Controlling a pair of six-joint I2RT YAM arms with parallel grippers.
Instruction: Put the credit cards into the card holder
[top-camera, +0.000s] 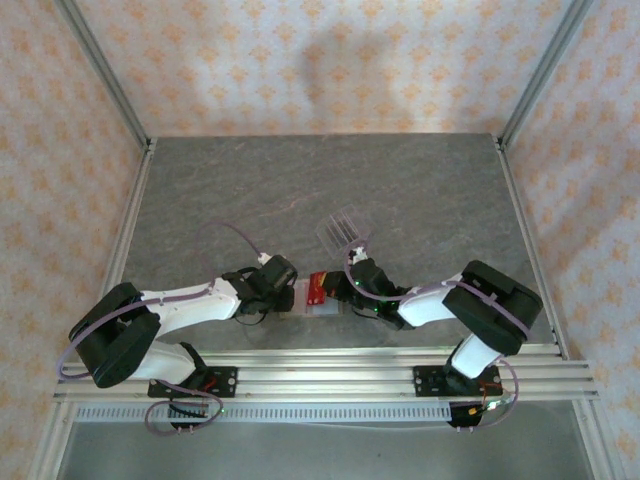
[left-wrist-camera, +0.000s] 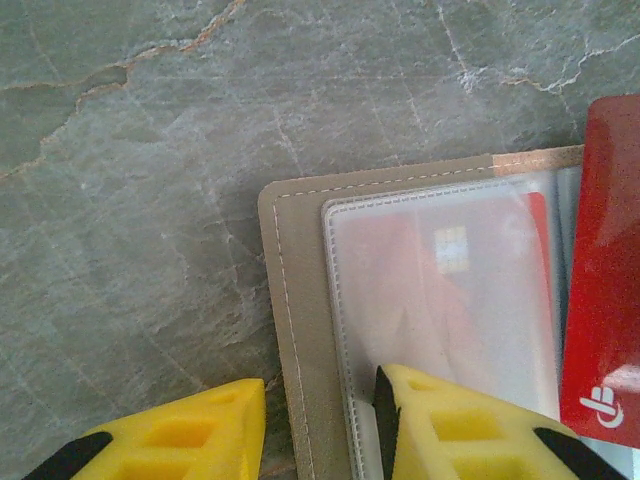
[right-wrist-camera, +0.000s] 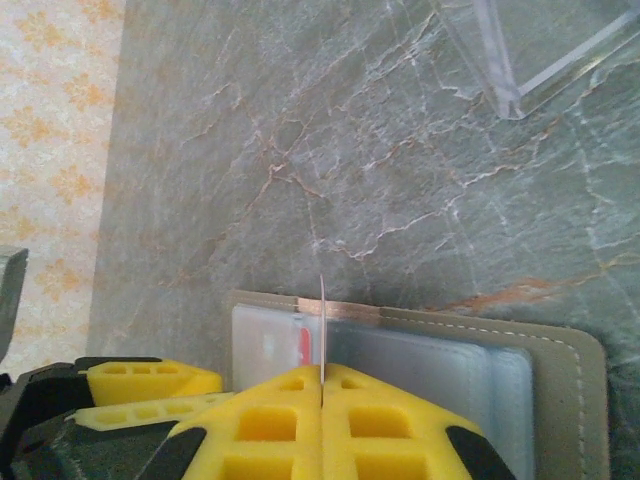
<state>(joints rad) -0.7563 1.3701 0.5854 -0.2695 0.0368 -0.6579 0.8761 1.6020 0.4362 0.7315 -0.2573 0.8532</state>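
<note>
- Your right jaws are clamped shut on a credit card (right-wrist-camera: 322, 310). They hold it upright on its thin edge, directly over the open card holder (right-wrist-camera: 570, 420). I judge that this edge-on stance is what a slide into a sleeve needs.
- The card holder lies opened flat on the table (right-wrist-camera: 300, 150) between your two arms. Its clear sleeves (left-wrist-camera: 440, 320) face up, so the pocket mouths can be reached from above.
- Your left jaws stand partly apart, straddling the holder's stitched outer edge. One finger (left-wrist-camera: 200, 430) is over bare table and the other finger (left-wrist-camera: 450, 420) is over the sleeve. This looks like a bracing position, to stop the holder skidding when the card pushes in. I cannot tell whether that finger actually presses down.
- A reddish card (left-wrist-camera: 452, 245) with a chip shows through the frosted plastic, so one seems lodged already.
- A red card (left-wrist-camera: 600, 320) rises at the holder's far side in the left wrist view. It is probably the one your right jaws carry, though that is not certain.
- The clear slotted stand (right-wrist-camera: 520, 60) sits beyond the holder, apart from it and out of the way.
- Watch the sleeve mouth, because thin plastic may buckle or catch the card's corner.
</note>
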